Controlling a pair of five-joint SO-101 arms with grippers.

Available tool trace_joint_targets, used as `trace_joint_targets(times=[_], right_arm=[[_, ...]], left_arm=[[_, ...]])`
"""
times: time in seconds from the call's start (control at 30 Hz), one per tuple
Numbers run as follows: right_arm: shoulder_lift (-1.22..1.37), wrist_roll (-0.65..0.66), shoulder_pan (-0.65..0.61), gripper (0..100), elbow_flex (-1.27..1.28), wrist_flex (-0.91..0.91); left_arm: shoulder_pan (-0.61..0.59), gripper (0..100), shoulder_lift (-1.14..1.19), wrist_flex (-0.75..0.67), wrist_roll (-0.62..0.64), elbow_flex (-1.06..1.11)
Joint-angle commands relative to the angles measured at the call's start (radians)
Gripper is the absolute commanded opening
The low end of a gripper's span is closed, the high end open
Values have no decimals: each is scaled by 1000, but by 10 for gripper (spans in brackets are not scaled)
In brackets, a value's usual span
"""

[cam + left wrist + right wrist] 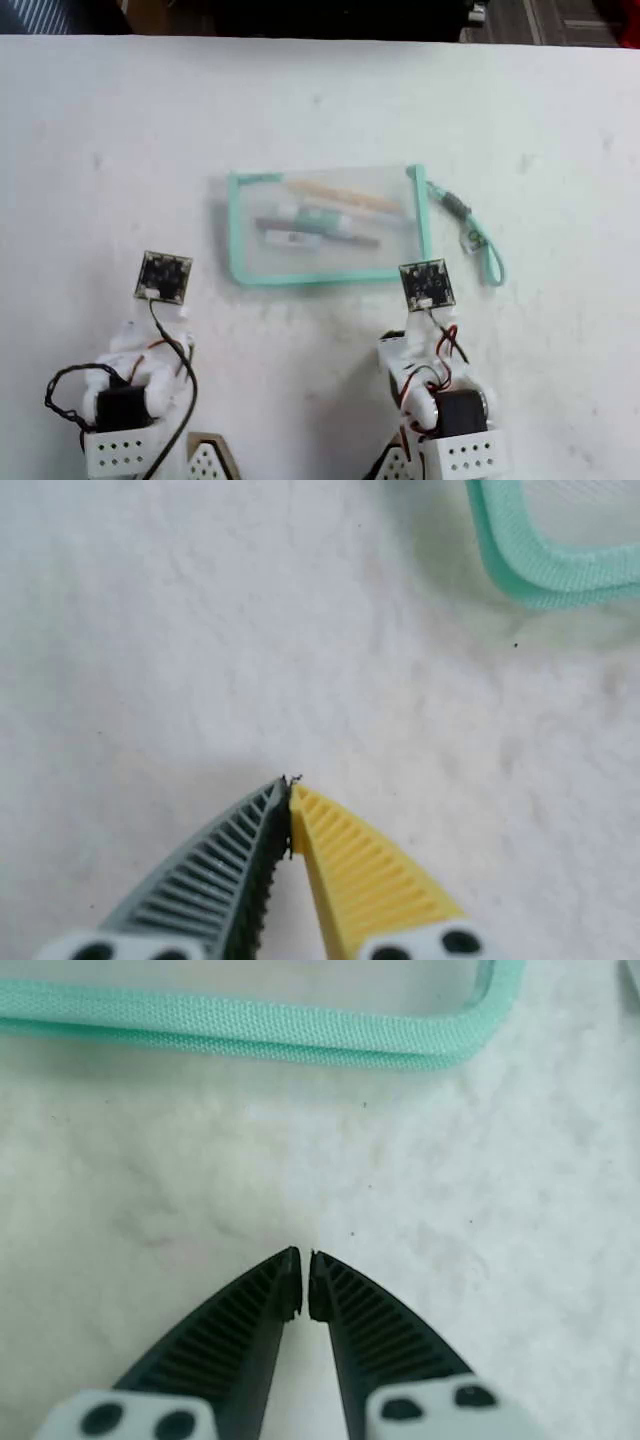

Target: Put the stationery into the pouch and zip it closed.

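A clear pouch with a mint-green border (325, 228) lies flat in the middle of the table. Inside it I see a wooden stick (345, 195), a dark pen (320, 232) and a small white item (292, 238). Its green wrist strap (475, 240) trails off to the right. Both arms sit near the front edge, short of the pouch. My left gripper (290, 785) is shut, grey and yellow fingertips touching, with a pouch corner (545, 555) beyond it. My right gripper (304, 1260) is shut and empty, the pouch's green edge (260, 1025) just ahead.
The white table (100, 150) stretches wide around the pouch, with bare room to the left, right and behind. Its far edge meets a dark background at the top. Cables run along both arm bases (120, 400).
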Motion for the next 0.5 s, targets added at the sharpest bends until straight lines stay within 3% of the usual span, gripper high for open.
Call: trace_joint_targets(times=[0.0, 0.33, 0.47], right_arm=[[-4, 11, 4, 18, 6, 1], [-5, 11, 1, 18, 6, -5], [-5, 11, 1, 18, 6, -139]], left_arm=[[18, 24, -15, 8, -3, -3], [47, 24, -15, 5, -8, -3], [51, 24, -15, 5, -9, -3]])
